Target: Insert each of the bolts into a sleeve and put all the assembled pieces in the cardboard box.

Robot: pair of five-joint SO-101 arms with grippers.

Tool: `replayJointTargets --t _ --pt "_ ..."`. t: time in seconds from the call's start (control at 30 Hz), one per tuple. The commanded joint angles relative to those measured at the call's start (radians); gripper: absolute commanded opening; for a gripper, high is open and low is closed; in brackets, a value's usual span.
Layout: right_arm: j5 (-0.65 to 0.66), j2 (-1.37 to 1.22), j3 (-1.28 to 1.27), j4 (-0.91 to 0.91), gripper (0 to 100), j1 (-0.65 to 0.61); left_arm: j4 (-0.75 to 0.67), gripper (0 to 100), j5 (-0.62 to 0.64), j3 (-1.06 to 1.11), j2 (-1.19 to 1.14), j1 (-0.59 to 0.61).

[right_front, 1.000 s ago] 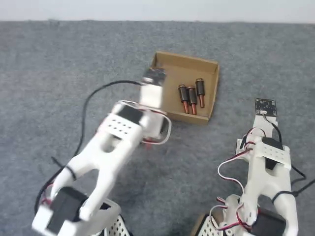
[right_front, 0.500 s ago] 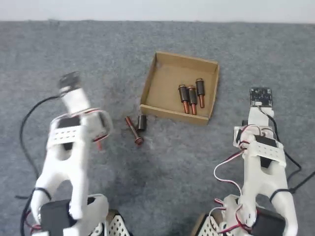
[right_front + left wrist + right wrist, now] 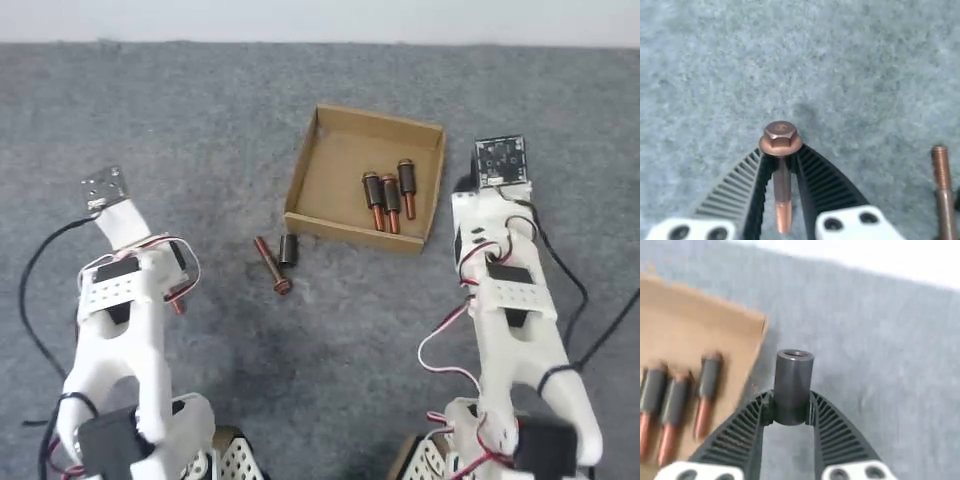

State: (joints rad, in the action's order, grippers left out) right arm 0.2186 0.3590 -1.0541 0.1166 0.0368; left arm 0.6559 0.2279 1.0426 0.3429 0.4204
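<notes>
— How many bolts and sleeves do we count at the table?
— We count five of each. Three pairs are already joined: three assembled pieces [image 3: 373,200] [image 3: 391,203] [image 3: 406,187] in the one cardboard box [image 3: 380,120].
— And the parts not joined?
— We make it two bare bolts: a loose bolt [image 3: 270,265] on the carpet [image 3: 350,340] and a held bolt [image 3: 782,185] clamped in the left gripper [image 3: 782,156]. We find two empty sleeves too: a loose sleeve [image 3: 289,249] on the carpet and a held sleeve [image 3: 794,375] gripped by the right gripper [image 3: 791,402].
— Machines?
— We count two arms [image 3: 120,310] [image 3: 505,300], one gripper apiece.
</notes>
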Motion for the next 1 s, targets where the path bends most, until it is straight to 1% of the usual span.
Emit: replayJointTargets --t 0.0,0.2,0.57,0.67,0.73,0.8,0.97 --pt "-0.012 -0.039 0.071 0.226 0.7 -0.019 -0.029 1 -0.017 -0.008 0.054 0.005" --pt "-0.008 -0.22 0.092 0.581 0.7 -0.079 -0.031 1 -0.017 -0.008 0.054 0.002" --pt "-0.012 -0.639 0.367 0.977 0.7 -0.193 -0.035 1 -0.018 -0.008 0.054 0.0" --pt "-0.021 -0.731 0.417 1.046 0.6 -0.229 -0.091 1 -0.018 0.013 0.054 0.0" --pt "-0.084 -0.763 0.413 1.052 0.6 -0.265 -0.117 1 -0.018 0.025 0.054 0.0" --pt "-0.143 -0.776 0.384 1.055 0.6 -0.297 -0.12 1 -0.018 0.025 0.054 0.0" --pt "-0.21 -0.723 0.258 1.056 0.6 -0.36 -0.123 1 -0.018 0.025 0.054 -0.002"
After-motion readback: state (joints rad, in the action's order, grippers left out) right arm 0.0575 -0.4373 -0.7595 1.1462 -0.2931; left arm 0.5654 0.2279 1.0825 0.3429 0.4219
